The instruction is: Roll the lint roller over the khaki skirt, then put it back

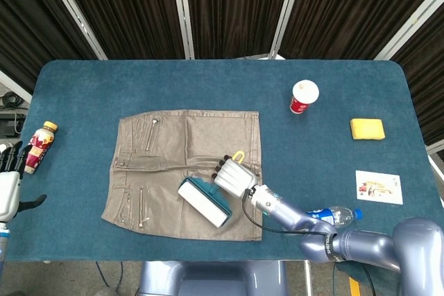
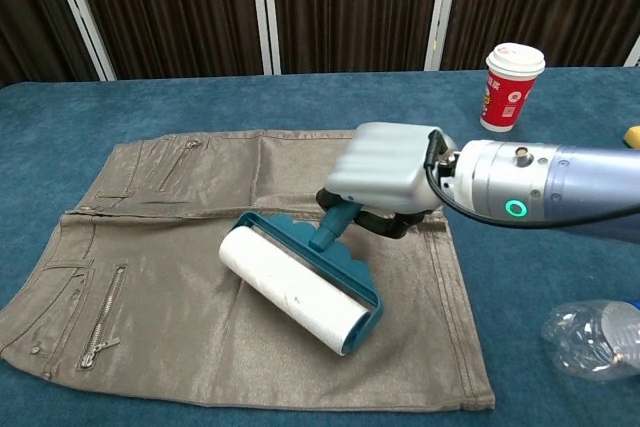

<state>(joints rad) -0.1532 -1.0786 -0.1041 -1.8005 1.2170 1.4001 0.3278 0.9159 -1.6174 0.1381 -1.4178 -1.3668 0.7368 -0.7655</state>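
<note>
light: bright, even, overhead | shadows: soft | focus: sharp | glare: slight skirt sheen

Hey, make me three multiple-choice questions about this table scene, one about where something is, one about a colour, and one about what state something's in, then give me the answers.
1. Where is the lint roller?
A. on the khaki skirt
B. beside the yellow sponge
C. next to the paper cup

2. What colour is the lint roller's frame?
A. red
B. teal
C. yellow

3. What is the right hand doing?
A. resting open on the table
B. holding the plastic bottle
C. holding the roller's handle

Answers:
1. A, the white roll lies over the skirt's lower middle in both views.
2. B, the frame and handle are teal around the white roll.
3. C, the fingers wrap the handle in the chest view, while the bottle lies apart near the table's front edge.
</note>
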